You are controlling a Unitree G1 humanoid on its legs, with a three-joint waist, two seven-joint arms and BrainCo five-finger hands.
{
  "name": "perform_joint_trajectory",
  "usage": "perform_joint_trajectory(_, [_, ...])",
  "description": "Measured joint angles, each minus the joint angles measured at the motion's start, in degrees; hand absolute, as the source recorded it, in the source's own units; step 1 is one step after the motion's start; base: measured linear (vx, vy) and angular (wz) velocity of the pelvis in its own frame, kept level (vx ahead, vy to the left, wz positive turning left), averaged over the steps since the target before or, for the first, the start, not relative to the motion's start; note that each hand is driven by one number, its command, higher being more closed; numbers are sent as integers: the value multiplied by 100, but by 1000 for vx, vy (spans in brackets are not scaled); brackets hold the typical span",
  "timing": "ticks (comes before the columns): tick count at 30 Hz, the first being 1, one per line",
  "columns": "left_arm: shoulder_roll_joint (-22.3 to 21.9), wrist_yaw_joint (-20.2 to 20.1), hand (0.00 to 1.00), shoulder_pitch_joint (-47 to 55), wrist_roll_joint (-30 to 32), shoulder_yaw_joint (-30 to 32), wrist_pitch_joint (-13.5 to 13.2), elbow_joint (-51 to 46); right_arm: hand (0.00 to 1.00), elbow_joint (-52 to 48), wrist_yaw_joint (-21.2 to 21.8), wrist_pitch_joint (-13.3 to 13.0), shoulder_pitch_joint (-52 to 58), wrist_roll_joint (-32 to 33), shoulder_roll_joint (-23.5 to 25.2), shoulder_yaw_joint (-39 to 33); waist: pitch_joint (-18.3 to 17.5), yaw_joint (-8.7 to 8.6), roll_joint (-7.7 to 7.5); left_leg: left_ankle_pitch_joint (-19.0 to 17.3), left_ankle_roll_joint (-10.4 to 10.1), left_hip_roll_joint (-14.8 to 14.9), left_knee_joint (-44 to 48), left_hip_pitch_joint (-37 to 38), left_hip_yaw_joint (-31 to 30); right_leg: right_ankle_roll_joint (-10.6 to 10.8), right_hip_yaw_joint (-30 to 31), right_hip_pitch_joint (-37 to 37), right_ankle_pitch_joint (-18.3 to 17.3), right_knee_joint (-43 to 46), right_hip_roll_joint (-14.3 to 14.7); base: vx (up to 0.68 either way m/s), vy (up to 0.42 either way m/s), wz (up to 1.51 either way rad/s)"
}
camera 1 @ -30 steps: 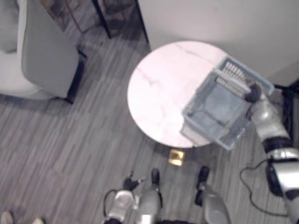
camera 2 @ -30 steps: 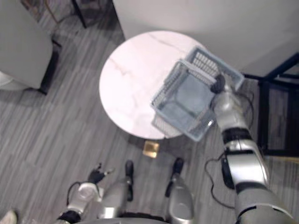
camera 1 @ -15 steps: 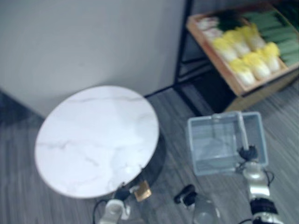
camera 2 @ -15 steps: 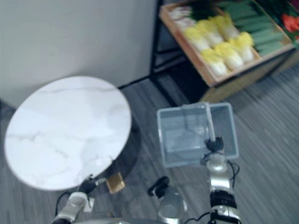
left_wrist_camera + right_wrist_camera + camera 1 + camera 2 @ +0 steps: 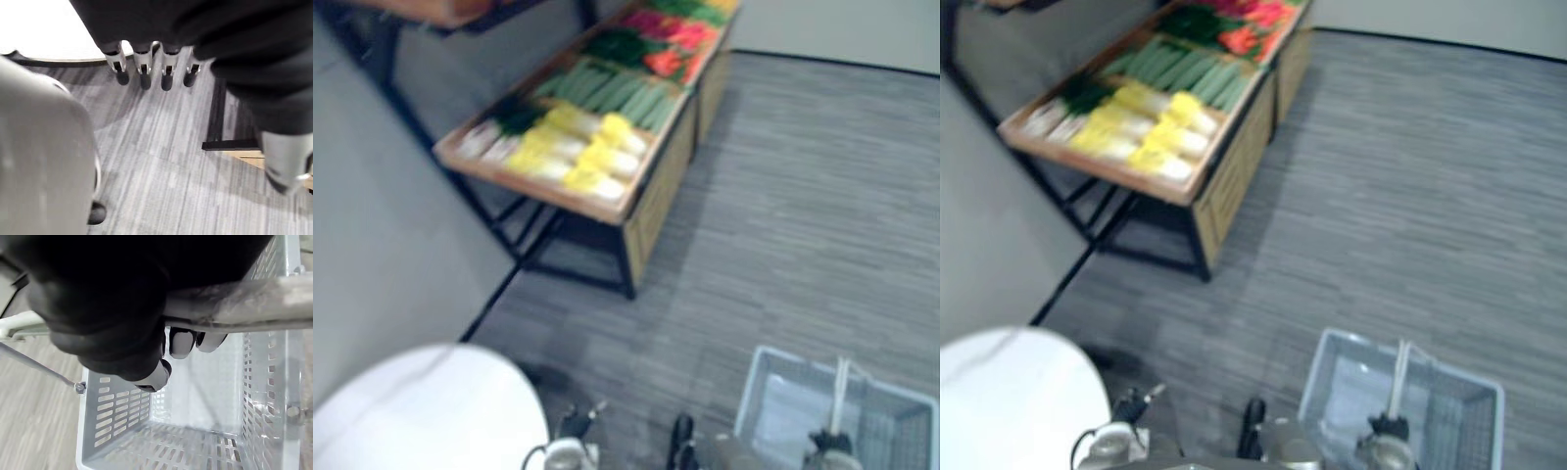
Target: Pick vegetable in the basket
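Observation:
A grey plastic basket (image 5: 785, 403) hangs empty at the lower right, low over the floor. My right hand (image 5: 180, 342) is shut on its bar handle (image 5: 254, 306), fingers curled under it, and shows as a dark knob (image 5: 1387, 431) at the basket's near rim. Vegetables lie in a wooden stand (image 5: 646, 201) ahead to the left: yellow cabbages (image 5: 579, 157), green cucumbers (image 5: 617, 90), red peppers (image 5: 671, 61) and dark leafy greens (image 5: 622, 44). My left hand (image 5: 142, 73) hangs open and empty near the floor, by the table's edge (image 5: 1114, 441).
A round white marble table (image 5: 421, 411) sits at the lower left. A grey wall (image 5: 382, 225) runs along the left, next to the stand's black frame (image 5: 524, 235). Grey plank floor (image 5: 803, 215) stretches from the basket to the stand and right of it.
The whole view has swung, so the camera moved: the table slid to the lower left and the stand now lies ahead. The basket stays in my right hand, lower in view.

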Motion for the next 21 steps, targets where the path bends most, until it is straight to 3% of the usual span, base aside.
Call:
perform_joint_trajectory(3, [-37,14,0,-75,-164,108,-7,-4,100,292,11,0,102,-32,-47,-153,2,-6,22,232,-114,-521,-1537,-464,-903,74,784,162,64,-367,163,110,86,-152])
perform_joint_trajectory(5, [-77,10,0,-100,-160,167,-9,5,100,449,19,1,209,-54,-92,-170,19,5,123,560,-103,-500,-1966,-728,-821,152,1156,335,118,-609,379,150,117,-157])
perform_joint_trajectory(7, [-136,4,0,-56,-147,320,-15,16,100,575,60,12,394,-80,-98,-155,-112,172,289,1110,13,-224,-1699,-686,-628,378,1561,491,212,-594,629,241,194,-176])
perform_joint_trajectory(9, [-145,-41,0,-159,-129,378,-23,44,100,703,70,60,475,-292,-58,-192,-119,70,150,984,126,-254,-1573,-692,-461,257,1722,351,129,-346,572,190,149,-81])
perform_joint_trajectory(10, [-150,-46,0,-199,-123,410,-44,40,100,789,69,136,485,-330,-30,-305,-158,69,44,950,216,-345,-1631,-675,-299,144,1712,112,-12,28,443,97,105,-22])
perform_joint_trajectory(11, [-138,-48,0,-217,-124,433,-63,42,100,825,70,160,470,-424,-9,-386,-153,83,-4,932,268,-400,-1694,-620,-212,165,1713,12,-147,224,373,142,129,-9])
perform_joint_trajectory(12, [-80,-49,0,-212,-121,427,-64,64,100,911,67,186,481,-534,33,-447,-143,80,-124,882,413,-570,-1733,-439,15,469,1612,-56,-435,600,173,214,147,31])
perform_joint_trajectory(13, [-80,-42,0,-159,-120,383,-63,63,100,937,84,203,571,-596,64,-513,-138,47,-154,612,471,-668,-1619,-187,155,1120,1302,-58,-812,1156,-12,241,152,35])
perform_joint_trajectory(14, [-80,-42,0,-159,-120,383,-63,63,100,937,84,203,571,-596,64,-513,-138,47,-154,612,471,-668,-1619,-187,155,1120,1302,-58,-812,1156,-12,231,127,46])
perform_joint_trajectory(15, [92,-37,0,-59,-113,285,-36,152,100,1082,172,262,435,-692,189,-524,-116,70,-285,304,396,-798,-1708,164,71,1257,1061,-703,-859,3217,-385,235,85,48])
perform_joint_trajectory(16, [201,-35,0,-5,-128,237,17,197,100,1144,239,345,410,-701,290,-514,-124,6,-285,241,414,-872,-1813,418,-57,1137,668,-990,-926,4107,-729,248,69,64])
perform_joint_trajectory(18, [262,-29,0,52,-109,259,19,185,100,1291,235,397,361,-695,358,-647,-131,4,-277,249,457,-893,-2142,814,-188,859,284,-1129,-1124,4255,-1221,334,56,56])
perform_joint_trajectory(19, [277,-25,0,70,-107,271,20,185,100,1348,201,415,307,-681,364,-714,-135,1,-260,240,451,-886,-2215,898,-258,810,173,-1142,-1152,4065,-1346,433,-3,61])
perform_joint_trajectory(20, [293,-24,0,75,-106,312,22,186,100,1353,163,417,244,-679,356,-862,-134,-26,-254,233,398,-810,-2357,1024,-421,761,6,-1165,-1132,3226,-1535,397,-62,51])
perform_joint_trajectory(21, [291,-24,0,66,-106,314,22,184,100,1353,156,417,213,-679,338,-861,-132,-24,-237,266,323,-755,-2407,1046,-494,788,-17,-1175,-1095,2770,-1536,451,-145,57])
